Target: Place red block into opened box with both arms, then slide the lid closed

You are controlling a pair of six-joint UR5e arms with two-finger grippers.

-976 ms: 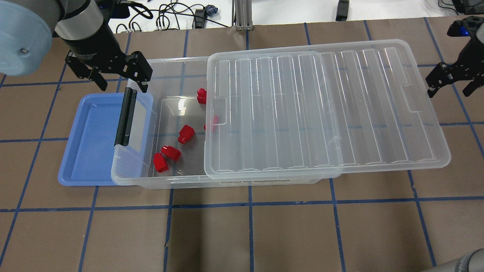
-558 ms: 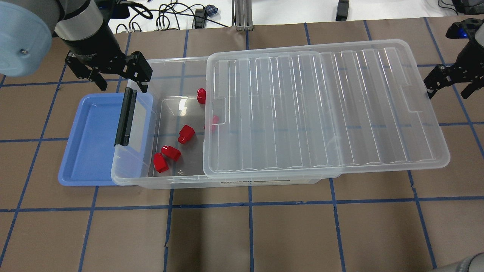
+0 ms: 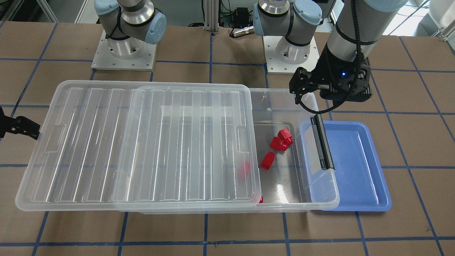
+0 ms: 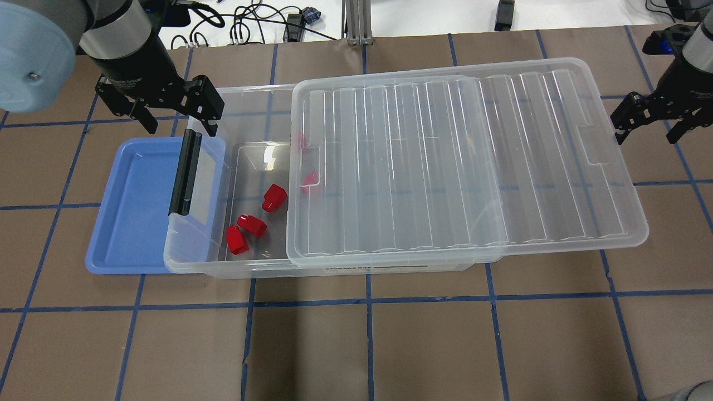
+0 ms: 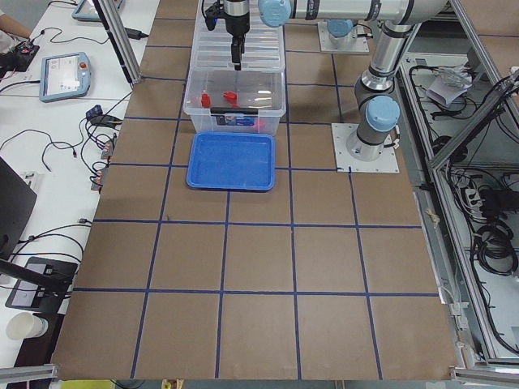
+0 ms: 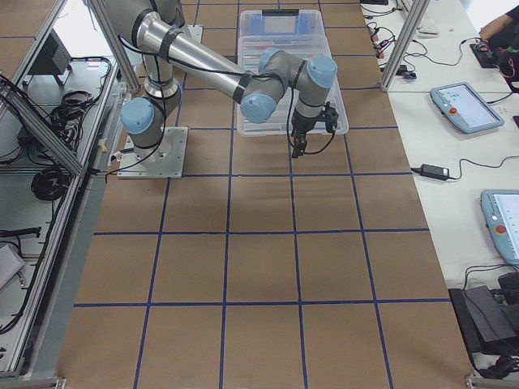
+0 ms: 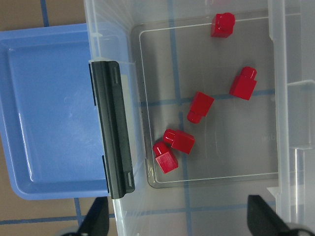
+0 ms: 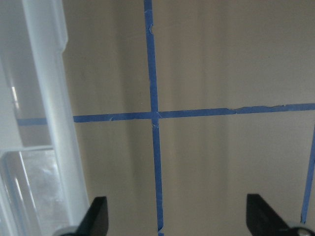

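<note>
Left gripper: fingers spread wide, holding nothing, above the box's far left corner, just beyond the latch bar. Tray: blue, shallow, on the table at the left, with the box's latch end overlapping its right side. Box: clear, long axis left to right, uncovered only at its left end. Blocks: five, red, all inside the box by the left wrist view. Three lie loose in the uncovered part and two sit under the lid's left edge, seen through the plastic. Lid: clear, ribbed, resting on the box rim with its long axis in line with the box. It is shifted right, so its right end overhangs the box. Right gripper: fingers wide, only table between them. Its wrist view shows the lid's right rim just outside one finger, and whether they touch cannot be told. Judgement: the blocks look placed, so closing the lid is what remains. The lid has to travel left along its long axis, toward the latch bar. The right gripper stands at the end to be pushed and is the nearer arm for that. The left gripper stands at the receiving end, well apart from the lid, hovering well above the box.
</note>
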